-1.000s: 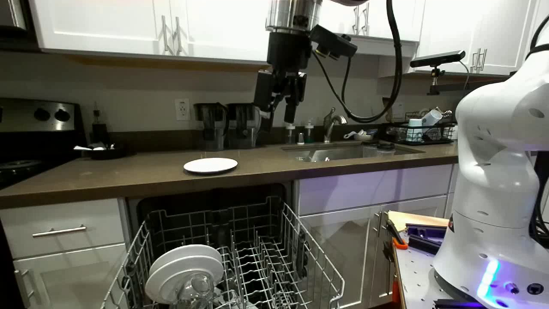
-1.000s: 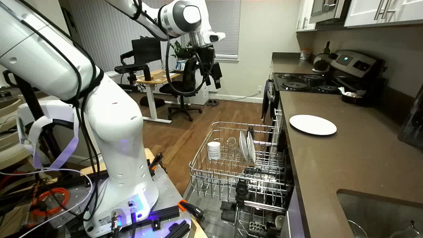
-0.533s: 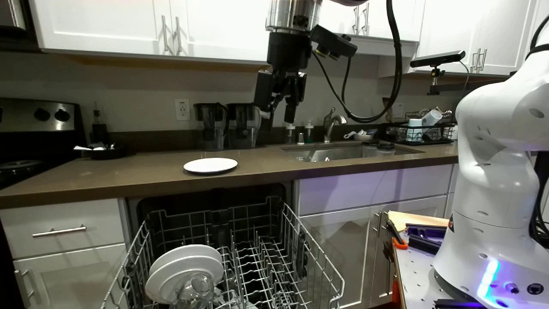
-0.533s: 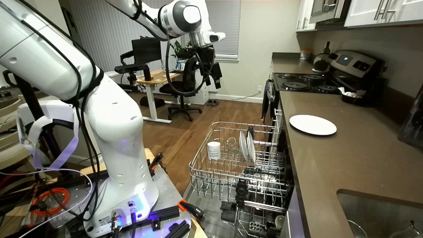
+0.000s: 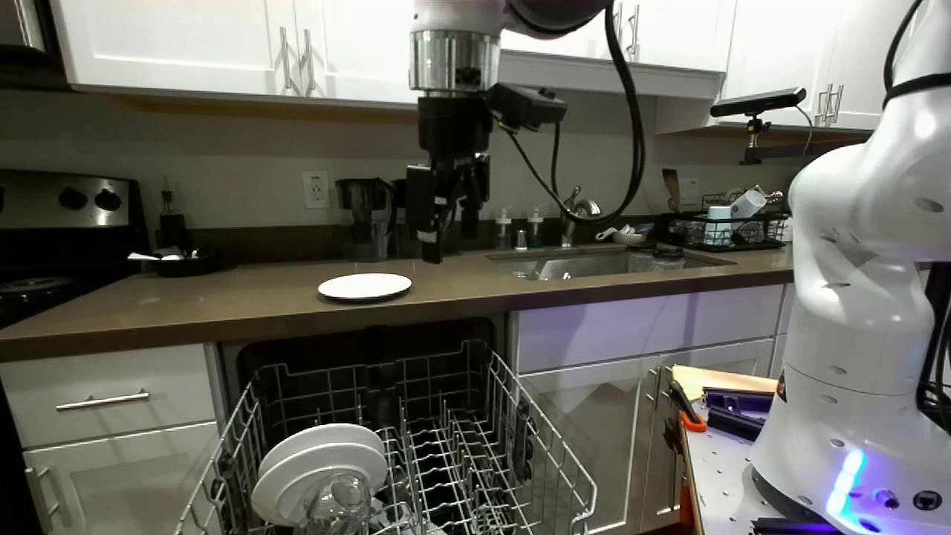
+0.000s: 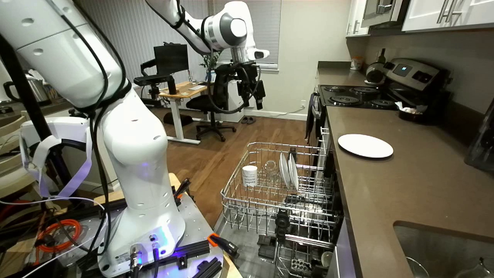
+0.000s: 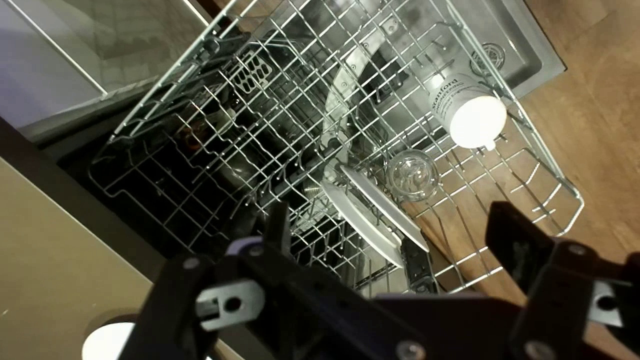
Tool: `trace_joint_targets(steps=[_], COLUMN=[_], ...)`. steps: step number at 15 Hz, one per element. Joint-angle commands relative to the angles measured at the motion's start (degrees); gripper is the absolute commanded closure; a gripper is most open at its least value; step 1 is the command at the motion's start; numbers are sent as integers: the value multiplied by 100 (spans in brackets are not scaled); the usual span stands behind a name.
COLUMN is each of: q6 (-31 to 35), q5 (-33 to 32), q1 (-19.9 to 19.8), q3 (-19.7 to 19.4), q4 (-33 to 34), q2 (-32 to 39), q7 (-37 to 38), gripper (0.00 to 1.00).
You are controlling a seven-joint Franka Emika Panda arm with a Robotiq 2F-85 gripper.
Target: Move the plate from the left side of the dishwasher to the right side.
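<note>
Two small white plates stand upright, side by side, in the rack; I cannot tell which one is the task's plate. The front plate (image 5: 297,487) and the back plate (image 5: 327,437) are at the rack's left in an exterior view. The pair also shows edge-on in an exterior view (image 6: 285,170) and in the wrist view (image 7: 362,230). The dishwasher's pale wire rack (image 5: 591,494) is pulled out; it also shows in the wrist view (image 7: 572,192). My gripper (image 5: 450,245) is high above the rack, open and empty. In the wrist view its spread fingers (image 7: 389,212) frame the plates far below.
A wider white dish (image 5: 364,285) lies on the brown counter (image 6: 420,185). A clear glass (image 7: 412,175) and a white mug (image 7: 477,120) stand in the rack near the plates. Water pitchers (image 5: 364,219) and the faucet (image 5: 572,215) are behind on the counter.
In the last half second my gripper has moved left and down in an exterior view. The plates, rack and other dishes have not moved.
</note>
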Motion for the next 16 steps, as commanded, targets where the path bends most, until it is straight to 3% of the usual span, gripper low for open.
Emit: trace_joint_targets(steps=[1, 6, 12, 15, 16], q6=[-194, -537, -1079, -1242, -943], q5=[-507, -1068, -1362, -1399, -1270], q1=[140, 500, 838, 936, 934], q3=[-46, -266, -626, -767, -787], q4=[1002, 2332, 3633, 4160, 3693], q2=[1256, 2757, 4010, 4473, 4142], q7=[-342, -1173, -2629, -2921, -2664], gripper=[0, 0, 0, 0, 0])
